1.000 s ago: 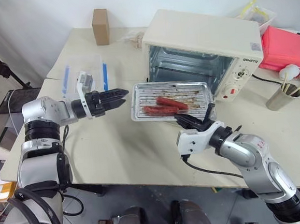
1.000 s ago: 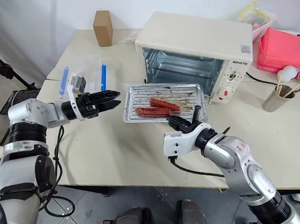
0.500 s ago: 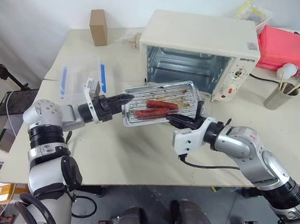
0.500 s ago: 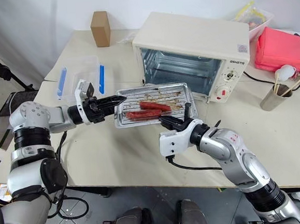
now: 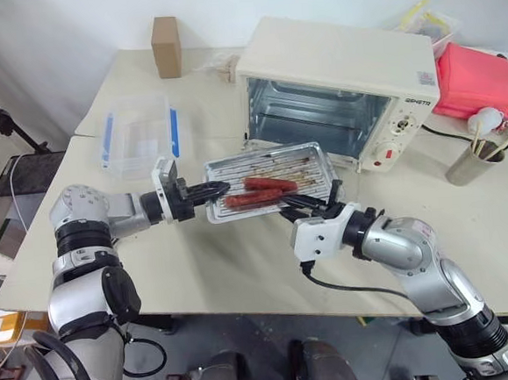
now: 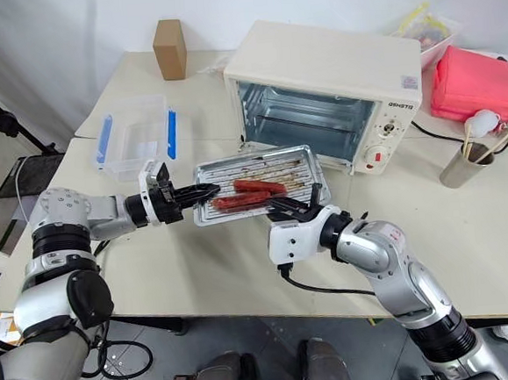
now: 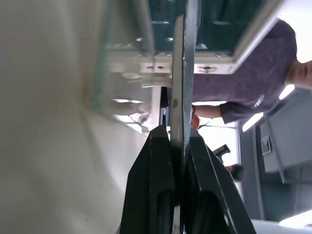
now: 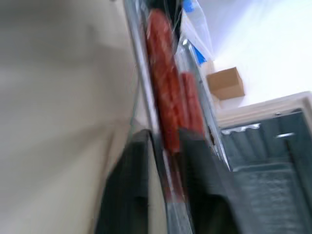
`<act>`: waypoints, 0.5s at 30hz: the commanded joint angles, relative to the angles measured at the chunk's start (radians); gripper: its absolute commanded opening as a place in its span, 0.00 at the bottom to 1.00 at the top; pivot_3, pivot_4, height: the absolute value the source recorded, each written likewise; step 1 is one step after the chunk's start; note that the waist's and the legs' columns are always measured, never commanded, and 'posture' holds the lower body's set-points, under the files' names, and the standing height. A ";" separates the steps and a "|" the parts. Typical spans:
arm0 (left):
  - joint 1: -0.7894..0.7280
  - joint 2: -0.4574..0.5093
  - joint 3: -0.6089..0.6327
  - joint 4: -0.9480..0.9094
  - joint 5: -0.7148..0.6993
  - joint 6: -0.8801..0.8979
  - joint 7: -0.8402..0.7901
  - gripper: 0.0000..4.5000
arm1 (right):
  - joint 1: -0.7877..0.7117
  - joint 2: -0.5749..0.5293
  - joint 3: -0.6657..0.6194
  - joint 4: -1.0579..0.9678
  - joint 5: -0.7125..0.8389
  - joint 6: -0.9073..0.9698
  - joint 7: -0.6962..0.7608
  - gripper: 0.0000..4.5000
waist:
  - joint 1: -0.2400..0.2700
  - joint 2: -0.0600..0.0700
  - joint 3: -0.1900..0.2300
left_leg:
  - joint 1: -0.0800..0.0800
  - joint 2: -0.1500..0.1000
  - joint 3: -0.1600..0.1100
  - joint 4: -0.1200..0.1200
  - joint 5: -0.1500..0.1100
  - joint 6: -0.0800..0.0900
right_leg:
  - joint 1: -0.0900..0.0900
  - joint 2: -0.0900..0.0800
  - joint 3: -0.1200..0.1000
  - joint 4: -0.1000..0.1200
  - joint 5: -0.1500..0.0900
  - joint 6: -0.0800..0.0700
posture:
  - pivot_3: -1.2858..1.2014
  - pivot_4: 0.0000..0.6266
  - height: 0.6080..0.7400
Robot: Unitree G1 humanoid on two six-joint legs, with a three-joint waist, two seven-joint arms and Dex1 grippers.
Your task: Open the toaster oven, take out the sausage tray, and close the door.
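Beige tabletop [image 5: 199, 273] is carrying a fair bit of clutter right now: a clear plastic box [image 5: 139, 133] with blue clips out at about 10 o'clock, a cardboard box [image 5: 166, 45] at 11, and a pink-red box [image 5: 483, 79] plus a metal cup [image 5: 469, 166] over at 2 to 3 o'clock. You're holding the sausage tray [image 5: 271, 182] in the air just in front of the toaster oven [image 5: 338, 86], whose mouth is gaping at 12 o'clock with the rack bare inside. Your left gripper [image 5: 214, 190] is pinching the tray's rim at its 9 o'clock end, and the left wrist view shows the black fingers [image 7: 158, 185] clamped tight on the thin metal edge. Your right gripper [image 5: 312, 205] is sitting at the tray's near edge around 5 o'clock with the jaws partly apart around the rim, so I can't tell if it's really gripping. My take is that this is a handover, so you're wanting to keep the tray level, since the sausages [image 5: 267, 187] would probably roll on the rack. I'd be backing the right one off slowly and picking a bare patch around 7 o'clock to set it down. The door isn't something I can make out from here.
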 commanded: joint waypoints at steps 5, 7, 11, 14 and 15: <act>0.125 0.172 -0.012 -0.099 -0.232 0.002 -0.003 0.00 | 0.243 0.003 -0.292 -0.163 0.359 0.027 0.016 0.61 | 0.001 0.000 0.000 | 0.002 0.000 0.000 -0.001 -0.001 -0.002 | 0.001 0.000 0.002 0.001 0.000 0.000 | 0.52 0.24 1.00; 0.194 0.204 0.011 -0.151 -0.280 0.002 0.009 0.00 | 0.334 -0.003 -0.380 -0.161 0.487 0.034 0.051 0.61 | 0.002 0.000 0.000 | 0.005 0.000 0.000 -0.001 -0.001 -0.002 | 0.004 0.000 0.002 0.000 0.000 0.000 | 0.52 0.24 1.00; 0.319 0.233 0.089 -0.225 -0.384 0.002 0.046 0.00 | 0.449 -0.016 -0.500 -0.109 0.629 0.042 0.089 0.40 | 0.003 0.000 0.000 | 0.013 0.001 0.000 -0.003 -0.002 -0.001 | 0.012 -0.001 0.005 -0.002 0.000 0.000 | 0.52 0.24 1.00; 0.380 0.225 0.180 -0.256 -0.430 0.002 0.112 0.00 | 0.477 -0.016 -0.538 -0.052 0.681 0.078 0.086 0.17 | 0.003 -0.001 -0.001 | 0.015 0.001 0.000 -0.003 -0.003 -0.001 | 0.013 -0.001 0.006 -0.002 0.000 0.000 | 0.52 0.24 1.00; 0.390 0.219 0.199 -0.265 -0.442 0.002 0.133 0.00 | 0.478 -0.016 -0.542 -0.044 0.692 0.090 0.083 0.10 | 0.003 -0.001 -0.001 | 0.015 0.001 0.000 -0.003 -0.003 -0.001 | 0.013 -0.001 0.007 -0.002 0.000 0.000 | 0.52 0.24 1.00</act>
